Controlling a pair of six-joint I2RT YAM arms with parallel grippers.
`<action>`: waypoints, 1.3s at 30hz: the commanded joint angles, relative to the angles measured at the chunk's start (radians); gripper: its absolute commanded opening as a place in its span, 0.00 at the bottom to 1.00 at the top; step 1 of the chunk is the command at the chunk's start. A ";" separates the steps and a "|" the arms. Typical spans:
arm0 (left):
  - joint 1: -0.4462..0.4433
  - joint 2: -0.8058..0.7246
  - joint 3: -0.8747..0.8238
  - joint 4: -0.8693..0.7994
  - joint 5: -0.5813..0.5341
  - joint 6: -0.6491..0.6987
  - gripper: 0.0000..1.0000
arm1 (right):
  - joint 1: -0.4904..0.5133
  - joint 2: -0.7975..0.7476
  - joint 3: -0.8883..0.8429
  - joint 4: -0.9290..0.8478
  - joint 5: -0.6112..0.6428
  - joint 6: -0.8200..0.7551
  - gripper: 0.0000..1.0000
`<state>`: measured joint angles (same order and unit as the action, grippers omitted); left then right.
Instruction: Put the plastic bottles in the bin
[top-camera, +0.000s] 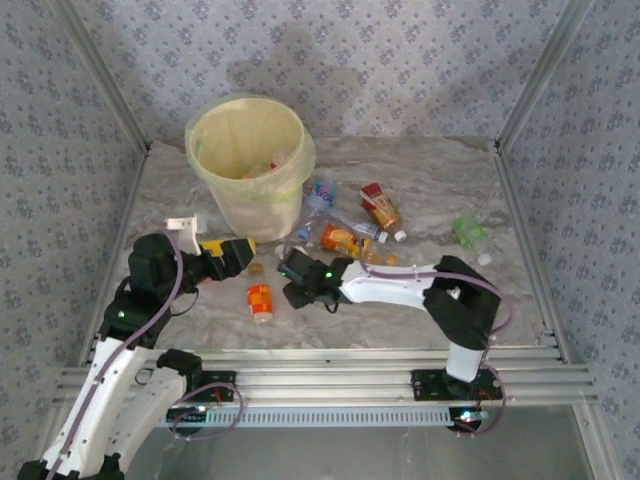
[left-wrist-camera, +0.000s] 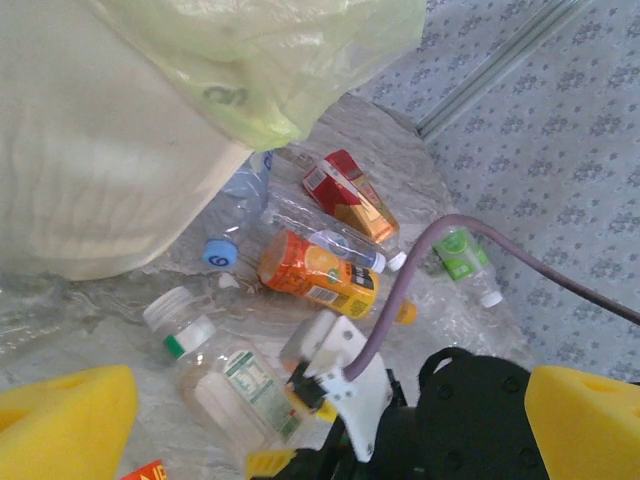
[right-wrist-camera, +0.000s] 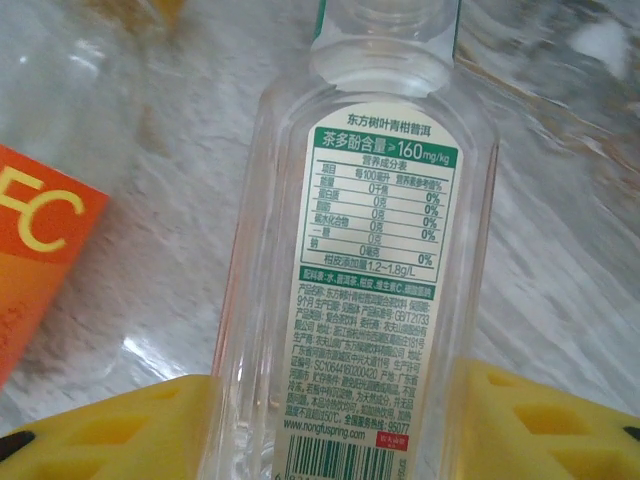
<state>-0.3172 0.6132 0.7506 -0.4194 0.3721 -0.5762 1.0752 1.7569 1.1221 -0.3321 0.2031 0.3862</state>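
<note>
A clear green-labelled bottle (right-wrist-camera: 365, 250) lay on the desk (right-wrist-camera: 570, 260) between my right jaws' yellow pads (right-wrist-camera: 110, 430); I couldn't tell whether they clamped it. My left jaws stood wide apart near the bin (top-camera: 250, 200).

Black-white arms (top-camera: 385, 285), yellow pincer pads (right-wrist-camera: 540, 425)

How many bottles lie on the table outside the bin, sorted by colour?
Orange bottles: 2
Red bottle: 1
Green bottle: 1
Blue-capped clear bottles: 2
Clear bottle between the right gripper pads: 1
Total: 7
</note>
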 joint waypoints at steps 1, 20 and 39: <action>-0.024 0.019 -0.036 0.091 0.039 -0.080 1.00 | -0.028 -0.117 -0.085 0.040 -0.021 0.032 0.60; -0.328 0.366 -0.056 0.527 0.027 -0.518 1.00 | -0.108 -0.612 -0.238 0.063 -0.123 -0.015 0.58; -0.401 0.505 -0.008 0.650 0.034 -0.579 0.86 | -0.109 -0.706 -0.283 0.134 -0.210 -0.030 0.58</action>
<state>-0.7094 1.1213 0.6941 0.1963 0.3973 -1.1591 0.9680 1.0721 0.8455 -0.2276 0.0101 0.3721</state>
